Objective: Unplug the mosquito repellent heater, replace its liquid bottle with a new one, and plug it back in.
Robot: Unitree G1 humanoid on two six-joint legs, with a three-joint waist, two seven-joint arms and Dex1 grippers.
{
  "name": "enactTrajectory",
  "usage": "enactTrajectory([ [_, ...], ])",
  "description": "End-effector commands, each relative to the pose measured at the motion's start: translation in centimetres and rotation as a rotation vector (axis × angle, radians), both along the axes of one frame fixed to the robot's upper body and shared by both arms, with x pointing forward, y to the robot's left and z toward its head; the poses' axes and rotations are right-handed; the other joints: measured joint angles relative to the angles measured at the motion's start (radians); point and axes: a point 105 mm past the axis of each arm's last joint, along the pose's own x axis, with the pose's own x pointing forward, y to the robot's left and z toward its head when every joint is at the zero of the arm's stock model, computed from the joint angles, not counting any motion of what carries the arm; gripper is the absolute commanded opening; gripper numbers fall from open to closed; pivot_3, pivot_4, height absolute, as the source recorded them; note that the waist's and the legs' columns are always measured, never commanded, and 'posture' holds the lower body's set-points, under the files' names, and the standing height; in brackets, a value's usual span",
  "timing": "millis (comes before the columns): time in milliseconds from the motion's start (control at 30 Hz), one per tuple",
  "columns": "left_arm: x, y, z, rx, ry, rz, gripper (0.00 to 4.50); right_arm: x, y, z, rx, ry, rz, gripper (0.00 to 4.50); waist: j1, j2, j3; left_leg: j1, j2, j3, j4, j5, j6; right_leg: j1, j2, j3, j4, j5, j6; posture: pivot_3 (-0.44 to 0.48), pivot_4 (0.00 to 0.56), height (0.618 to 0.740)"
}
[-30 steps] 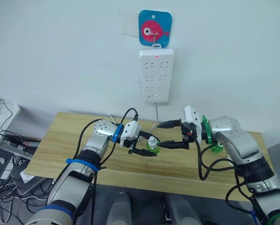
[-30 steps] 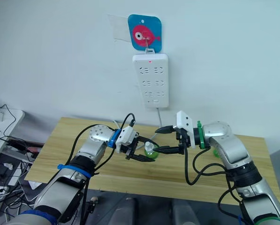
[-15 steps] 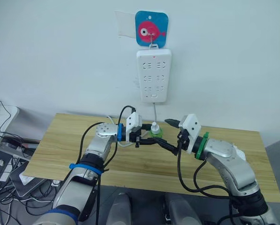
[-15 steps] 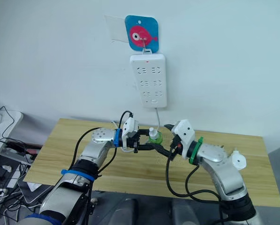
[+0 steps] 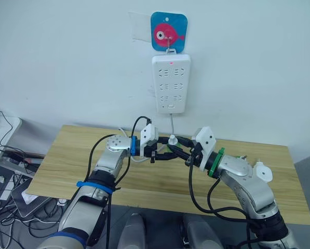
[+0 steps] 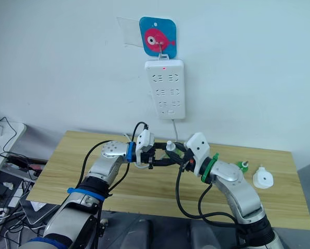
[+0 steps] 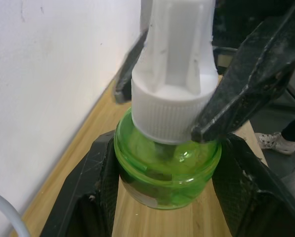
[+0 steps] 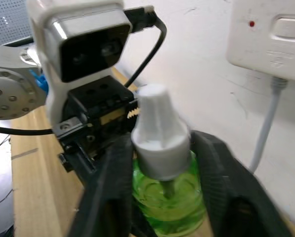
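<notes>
Small white rounded plastic heater [image 6: 262, 179] unplugged, lying at table's three o'clock; capped green liquid bottle [image 7: 168, 165] clasped by left gripper [image 7: 167, 197], cap pinched by right gripper [image 8: 162, 197]; fitting and replugging outstanding.

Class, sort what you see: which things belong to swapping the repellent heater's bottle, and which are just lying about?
Belong to the job:
- green bottle with white cap, held by left gripper, right gripper at the cap
- mosquito repellent heater, on the table
- small green bottle beside it
- power strip

Lying about:
- fish hook
- cables
</notes>
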Motion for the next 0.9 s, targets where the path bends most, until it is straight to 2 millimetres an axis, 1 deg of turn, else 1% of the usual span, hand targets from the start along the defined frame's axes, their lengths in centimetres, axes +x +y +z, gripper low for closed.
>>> enactTrajectory([
  [33,-0.9,-0.6,0.5,-0.007,-0.046,-0.062,2.26,-0.2,-0.1,1.3,0.043,-0.027,0.004,1.1,0.0,0.0,0.0,0.0,0.0,0.0,0.0,0.0,0.0,0.0,0.0,0.0,0.0,0.0,0.0,0.045,0.172,0.74],
  [100,-1.4,-0.6,0.3,0.0,-0.042,-0.087,2.26,-0.3,-0.1,1.4,0.034,-0.021,0.037,1.1,0.0,0.0,0.0,0.0,0.0,0.0,0.0,0.0,0.0,0.0,0.0,0.0,0.0,0.0,0.0,0.042,0.172,0.74],
  [200,-2.3,-0.3,-0.1,0.033,-0.045,-0.16,2.26,-0.7,0.1,1.4,-0.044,-0.031,0.194,1.1,-0.001,0.0,0.0,0.0,0.0,0.0,0.0,0.0,0.0,0.0,0.0,0.0,0.0,0.0,0.0,0.04,0.171,0.74],
  [367,-3.2,-0.2,0.0,0.065,-0.048,-0.261,2.26,-1.3,0.2,1.7,-0.158,-0.06,0.531,1.1,-0.001,0.0,0.0,0.001,0.0,0.0,0.0,-0.002,0.003,0.001,0.0,-0.001,0.0,0.0,-0.001,0.055,0.17,0.74],
  [467,-3.7,-0.1,0.0,0.08,-0.047,-0.315,2.26,-1.1,0.1,1.6,-0.206,-0.04,0.701,1.1,0.0,0.0,0.0,0.001,0.0,0.0,0.0,-0.002,0.004,0.001,0.0,-0.001,-0.001,0.0,-0.001,0.065,0.171,0.74],
  [567,-4.3,-0.1,-0.2,0.086,-0.042,-0.354,2.26,-0.6,0.3,1.3,-0.231,-0.021,0.801,1.1,0.0,0.0,0.0,0.001,0.0,0.0,0.0,-0.002,0.003,0.001,0.0,-0.001,-0.001,0.0,-0.001,0.065,0.171,0.74],
  [633,-4.6,-0.1,-0.3,0.087,-0.037,-0.369,2.26,-0.1,0.6,1.3,-0.239,-0.02,0.836,1.1,0.0,0.0,0.0,0.001,0.0,0.0,0.0,-0.002,0.003,0.001,0.0,-0.001,-0.001,0.0,-0.001,0.065,0.171,0.74],
  [667,-4.8,-0.3,-0.4,0.085,-0.036,-0.373,2.26,0.2,0.8,1.3,-0.25,-0.022,0.858,1.1,-0.001,0.0,0.0,0.001,0.0,0.0,0.0,-0.002,0.003,0.001,0.0,-0.001,-0.001,0.001,-0.001,0.089,0.171,0.74],
  [700,-4.8,-0.3,-0.4,0.083,-0.036,-0.374,2.26,0.3,0.9,1.2,-0.258,-0.026,0.875,1.1,0.0,0.0,0.0,0.001,0.0,0.0,0.0,-0.002,0.003,0.001,0.0,-0.001,-0.001,0.001,-0.001,0.089,0.171,0.74],
  [767,-5.0,-0.5,-0.5,0.078,-0.034,-0.373,2.26,0.5,0.9,1.3,-0.257,-0.021,0.888,1.8,0.003,0.0,0.0,0.001,0.001,-0.001,0.0,-0.001,0.003,0.001,0.0,-0.001,-0.001,0.001,-0.001,0.095,0.17,0.74],
  [833,-5.0,-0.5,-0.5,0.074,-0.032,-0.371,2.26,0.7,0.7,1.4,-0.249,-0.001,0.887,2.32,0.006,0.0,0.0,0.0,0.0,-0.001,0.0,0.0,0.002,0.001,-0.001,-0.001,-0.001,0.001,-0.001,0.095,0.17,0.74],
  [900,-5.0,-0.5,-0.5,0.071,-0.031,-0.367,2.26,0.7,0.2,1.3,-0.245,0.011,0.872,3.06,0.008,0.0,0.0,0.0,0.0,-0.001,0.0,0.0,0.001,0.001,-0.001,-0.002,-0.002,0.001,-0.001,0.085,0.168,0.74],
])
